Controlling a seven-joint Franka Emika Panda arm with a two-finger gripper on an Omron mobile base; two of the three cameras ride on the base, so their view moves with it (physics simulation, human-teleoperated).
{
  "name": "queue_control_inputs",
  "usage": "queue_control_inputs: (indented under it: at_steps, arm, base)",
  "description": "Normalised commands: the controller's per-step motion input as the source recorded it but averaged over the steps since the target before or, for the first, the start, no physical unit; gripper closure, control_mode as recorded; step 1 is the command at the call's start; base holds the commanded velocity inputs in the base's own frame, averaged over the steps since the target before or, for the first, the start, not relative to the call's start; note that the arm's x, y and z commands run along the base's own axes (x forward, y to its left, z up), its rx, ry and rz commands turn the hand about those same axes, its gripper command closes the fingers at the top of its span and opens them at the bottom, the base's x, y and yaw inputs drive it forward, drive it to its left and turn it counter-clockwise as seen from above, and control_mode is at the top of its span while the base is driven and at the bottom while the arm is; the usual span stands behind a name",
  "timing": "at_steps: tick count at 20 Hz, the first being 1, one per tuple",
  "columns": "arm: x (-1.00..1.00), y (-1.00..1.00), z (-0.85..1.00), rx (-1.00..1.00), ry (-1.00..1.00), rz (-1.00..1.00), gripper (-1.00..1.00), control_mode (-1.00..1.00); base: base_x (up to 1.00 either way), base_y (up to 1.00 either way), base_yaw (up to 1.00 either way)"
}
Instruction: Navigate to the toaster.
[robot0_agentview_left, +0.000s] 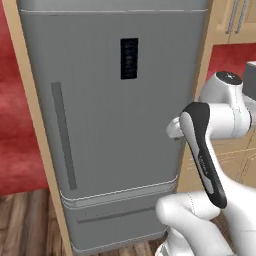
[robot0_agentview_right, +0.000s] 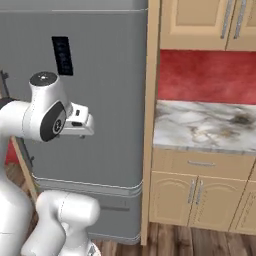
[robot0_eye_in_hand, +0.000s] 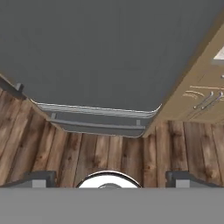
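Your arm is folded up close in front of a tall grey refrigerator (robot0_agentview_left: 115, 125). From the left base camera, the white forearm with its dark stripe rises from the lower right, bends at the elbow and turns back towards the fridge door. From the right base camera, the upper joint sits just below and left of a small black panel (robot0_agentview_right: 62, 55) on that door.

The gripper (robot0_eye_in_hand: 111, 178) points down at the wooden floor (robot0_eye_in_hand: 109, 153). Its two dark fingertips (robot0_eye_in_hand: 39, 178) stand wide apart, with nothing between them.

Right of the fridge, a marble counter (robot0_agentview_right: 205, 127) sits above light wood cabinets (robot0_agentview_right: 200, 195). You cannot find the toaster from these views.
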Motion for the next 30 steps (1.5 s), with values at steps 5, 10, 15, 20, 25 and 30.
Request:
queue_control_inputs:
  at_steps: [5,10,15,20,25,30]
  arm:
    - [0.0,0.0,0.0,0.0,0.0,0.0,-1.0,1.0]
    - [0.0,0.0,0.0,0.0,0.0,0.0,-1.0,1.0]
    - [0.0,0.0,0.0,0.0,0.0,0.0,-1.0,1.0]
    - [0.0,0.0,0.0,0.0,0.0,0.0,-1.0,1.0]
    - [0.0,0.0,0.0,0.0,0.0,0.0,-1.0,1.0]
    - [0.0,0.0,0.0,0.0,0.0,0.0,-1.0,1.0]
  base:
    - [0.07,-0.99,-0.28]
    - [0.02,-1.0,-0.33]
    - [0.0,-1.0,-0.62]
    - [0.07,-0.97,-0.8]
    - [0.1,-0.81,-0.86]
    - [0.32,-0.74,-0.8]
